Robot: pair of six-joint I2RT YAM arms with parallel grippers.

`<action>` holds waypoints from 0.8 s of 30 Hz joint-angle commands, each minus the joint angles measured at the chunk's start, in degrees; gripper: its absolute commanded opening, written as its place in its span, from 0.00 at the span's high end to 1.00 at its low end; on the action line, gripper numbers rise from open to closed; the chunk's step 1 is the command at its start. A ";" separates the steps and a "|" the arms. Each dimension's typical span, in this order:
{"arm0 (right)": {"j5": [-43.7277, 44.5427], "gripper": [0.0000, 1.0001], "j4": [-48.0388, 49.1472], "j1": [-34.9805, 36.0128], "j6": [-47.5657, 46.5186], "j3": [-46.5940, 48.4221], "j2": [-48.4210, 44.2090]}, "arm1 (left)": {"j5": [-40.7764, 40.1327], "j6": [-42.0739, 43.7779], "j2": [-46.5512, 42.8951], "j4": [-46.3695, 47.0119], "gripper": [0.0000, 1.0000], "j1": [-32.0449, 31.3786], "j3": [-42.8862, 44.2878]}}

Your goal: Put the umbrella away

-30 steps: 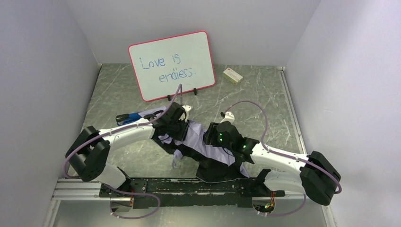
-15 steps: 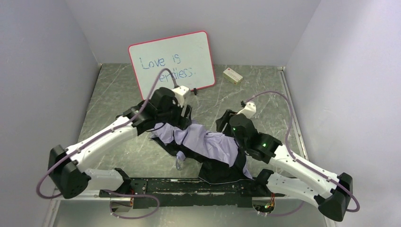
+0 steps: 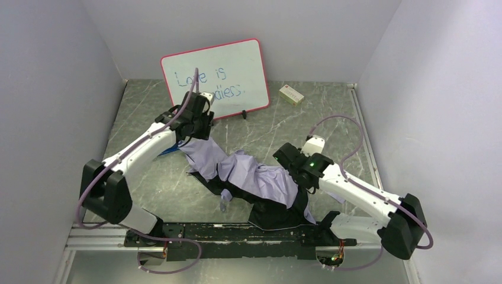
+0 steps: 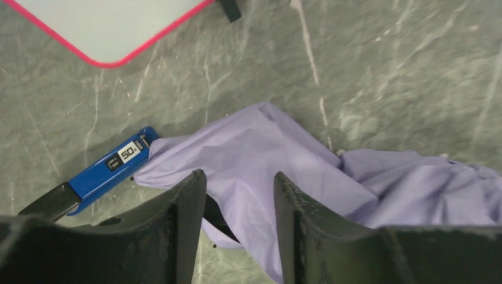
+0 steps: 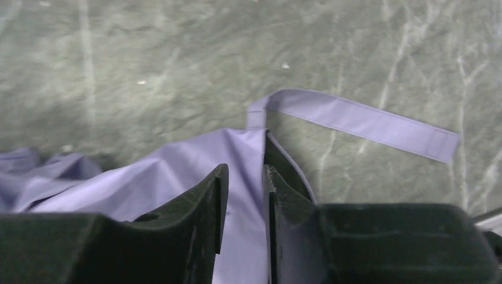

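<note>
The left gripper [image 4: 238,177] stands moderately open over the upper-left end of the umbrella [image 3: 260,180], clamping nothing, with a blue stapler [image 4: 112,163] just left of the fabric. The right gripper [image 5: 245,170] is narrowly parted with lavender fabric in the gap; I cannot tell if it pinches. The umbrella sprawls across the worktop [image 3: 148,106] centre, its strap [image 5: 361,121] lying loose

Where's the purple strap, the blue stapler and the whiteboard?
strap [image 5: 361,121], right wrist view, middle of the flat band.
blue stapler [image 4: 97,176], left wrist view, its blue body.
whiteboard [image 3: 237,62], top view, the bare white face.
</note>
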 commanded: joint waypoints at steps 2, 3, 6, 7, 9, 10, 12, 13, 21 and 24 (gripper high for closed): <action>-0.54 0.80 -0.60 -5.12 2.38 -4.57 1.19 | -4.02 2.95 5.07 -2.17 0.58 0.87 2.79; -1.53 0.83 0.57 -6.35 1.60 -5.76 0.94 | -4.70 3.32 6.22 -2.51 0.61 0.93 3.08; -3.12 0.86 3.06 -9.09 1.03 -9.53 -0.25 | -7.96 4.46 9.55 -4.18 0.69 0.91 3.98; -3.20 0.83 3.37 -9.23 2.39 -9.96 -0.65 | -9.10 4.73 10.46 -4.52 0.73 0.91 4.25; -2.52 0.76 0.52 -9.40 8.87 -9.62 -0.48 | -10.90 5.05 11.94 -4.75 0.81 0.91 4.33; -2.25 0.75 -1.92 -9.40 12.62 -9.15 0.19 | -11.33 5.20 12.45 -4.59 0.84 0.91 4.27; -1.83 0.75 -7.68 -9.42 19.57 -7.70 2.64 | -11.86 5.26 13.36 -4.26 0.90 0.92 3.86; -1.68 0.76 -11.06 -9.43 23.20 -6.92 4.21 | -12.01 5.26 13.72 -4.13 0.93 0.91 3.69; -5.00 0.83 -11.73 -9.27 25.37 -9.74 7.80 | -11.12 5.24 16.82 -4.04 0.95 0.96 3.09; -6.96 0.83 -8.47 -9.23 23.03 -11.02 6.09 | -9.86 5.50 18.13 -4.58 0.95 0.91 3.17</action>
